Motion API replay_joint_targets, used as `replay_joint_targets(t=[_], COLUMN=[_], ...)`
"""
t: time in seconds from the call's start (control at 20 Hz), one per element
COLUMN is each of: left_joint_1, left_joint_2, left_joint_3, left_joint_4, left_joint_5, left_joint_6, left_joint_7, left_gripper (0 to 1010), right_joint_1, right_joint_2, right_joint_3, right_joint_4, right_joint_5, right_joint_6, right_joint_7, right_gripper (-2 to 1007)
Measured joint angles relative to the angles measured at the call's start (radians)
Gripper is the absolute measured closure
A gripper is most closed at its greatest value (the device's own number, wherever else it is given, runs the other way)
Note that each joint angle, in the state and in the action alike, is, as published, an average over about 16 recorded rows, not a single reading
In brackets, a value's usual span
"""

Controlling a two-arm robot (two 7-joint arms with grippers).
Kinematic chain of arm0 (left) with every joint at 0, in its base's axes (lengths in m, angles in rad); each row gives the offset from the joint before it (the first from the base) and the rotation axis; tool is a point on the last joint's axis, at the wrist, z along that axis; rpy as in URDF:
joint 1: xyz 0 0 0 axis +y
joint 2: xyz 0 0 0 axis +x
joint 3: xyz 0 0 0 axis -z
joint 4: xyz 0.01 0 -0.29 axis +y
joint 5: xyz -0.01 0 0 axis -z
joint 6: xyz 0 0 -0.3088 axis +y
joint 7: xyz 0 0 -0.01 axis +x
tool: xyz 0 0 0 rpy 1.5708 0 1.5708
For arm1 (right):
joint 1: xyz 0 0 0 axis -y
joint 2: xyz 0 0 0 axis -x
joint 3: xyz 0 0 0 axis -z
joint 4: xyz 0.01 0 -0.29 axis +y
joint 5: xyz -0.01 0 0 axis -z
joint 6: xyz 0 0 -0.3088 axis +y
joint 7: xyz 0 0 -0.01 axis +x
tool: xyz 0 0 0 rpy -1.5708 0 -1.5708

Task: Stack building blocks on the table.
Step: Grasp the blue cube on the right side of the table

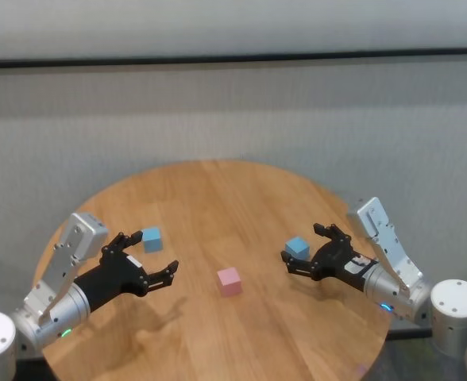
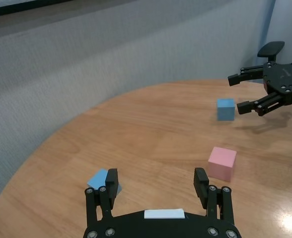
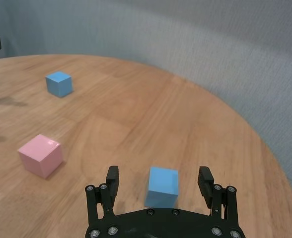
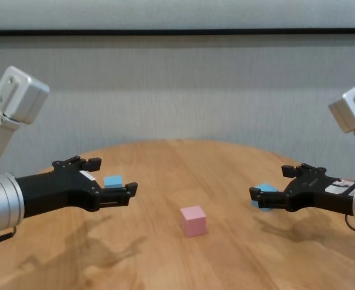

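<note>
Three cubes lie apart on the round wooden table (image 1: pixel 218 194). One light blue cube (image 1: pixel 152 238) is on the left, a pale pink cube (image 1: pixel 229 281) is in the middle and a second light blue cube (image 1: pixel 298 248) is on the right. My left gripper (image 1: pixel 152 252) is open and hovers by the left blue cube (image 2: pixel 102 178), which sits beside one finger (image 2: pixel 111 179). My right gripper (image 1: pixel 301 243) is open. Its fingers (image 3: pixel 112 174) stand on either side of the right blue cube (image 3: pixel 162 186), apart from it. The pink cube (image 2: pixel 222 162) lies free between the arms.
A grey wall stands close behind the table's far edge (image 1: pixel 218 163). My right gripper (image 2: pixel 236 92) also shows far off in the left wrist view, by its blue cube (image 2: pixel 225 109). Bare wood lies around the pink cube (image 4: pixel 193 220).
</note>
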Motion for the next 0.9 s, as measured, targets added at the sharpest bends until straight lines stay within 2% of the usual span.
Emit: replay_joint_targets(t=[0.9], left_joint_1=[0.0], left_joint_2=[0.0], left_joint_3=[0.0], left_joint_4=[0.0], left_joint_5=[0.0], left_joint_6=[0.0], left_joint_7=[0.0], left_gripper=[10], right_joint_1=[0.017], right_joint_2=[-0.026], right_joint_3=[0.023], right_joint_4=[0.06], right_joint_5=[-0.043], right_joint_6=[-0.012], right_joint_7=[-0.004], right_gripper=[4])
